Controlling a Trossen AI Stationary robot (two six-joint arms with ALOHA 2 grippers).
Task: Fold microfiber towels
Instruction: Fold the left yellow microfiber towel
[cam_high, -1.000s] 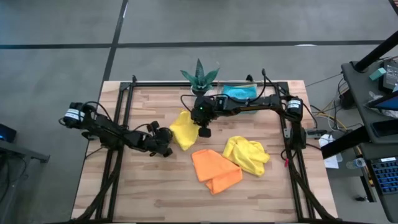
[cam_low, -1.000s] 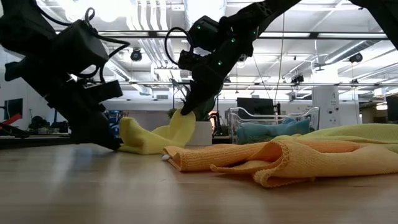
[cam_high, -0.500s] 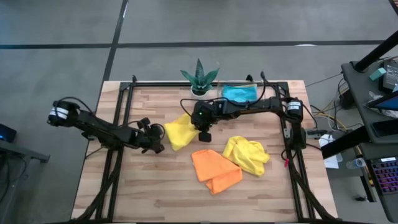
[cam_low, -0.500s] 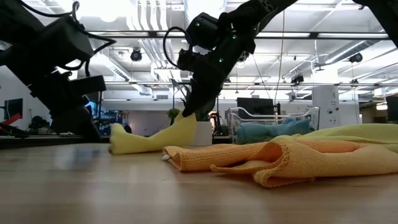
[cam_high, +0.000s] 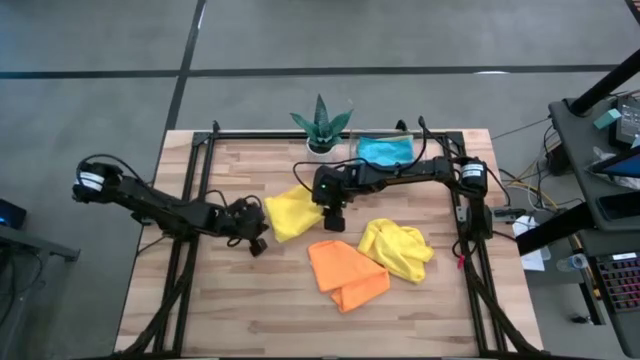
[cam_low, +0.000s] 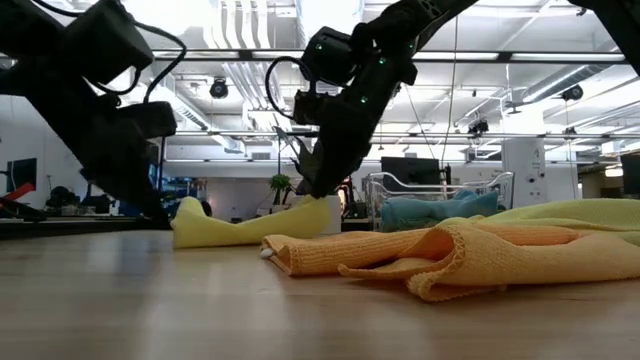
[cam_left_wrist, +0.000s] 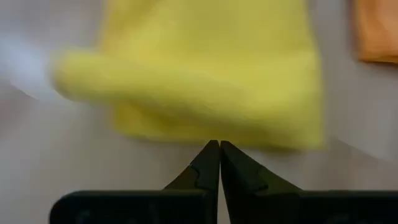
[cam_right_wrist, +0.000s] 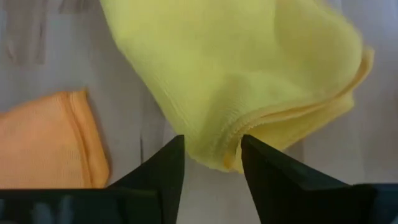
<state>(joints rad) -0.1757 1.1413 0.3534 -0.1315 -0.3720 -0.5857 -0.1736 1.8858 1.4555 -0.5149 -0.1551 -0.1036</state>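
Observation:
A folded yellow towel (cam_high: 290, 213) (cam_low: 240, 230) lies on the wooden table, left of the middle, its right end still raised. My right gripper (cam_high: 333, 222) (cam_right_wrist: 212, 140) stands open at the towel's right end. One finger is on either side of a folded corner (cam_right_wrist: 225, 160), and I see no touch. My left gripper (cam_high: 257, 245) (cam_left_wrist: 219, 146) is shut and empty, a little off the towel's left edge. An orange towel (cam_high: 345, 272) and a crumpled second yellow towel (cam_high: 398, 250) lie to the right. A blue towel (cam_high: 385, 150) rests in the tray at the far edge.
A spiky potted plant (cam_high: 320, 125) stands at the far edge, beside the clear tray (cam_high: 405, 172). A black frame (cam_high: 200, 170) runs along the table's left, far and right sides. Bare wood shows along the near edge (cam_high: 250, 320).
My right gripper has opened and let go of the yellow towel's right end, which has sunk a little but is still raised off the table. My left gripper, shut throughout, has drawn back from the towel's left end toward the table's left edge and risen a little.

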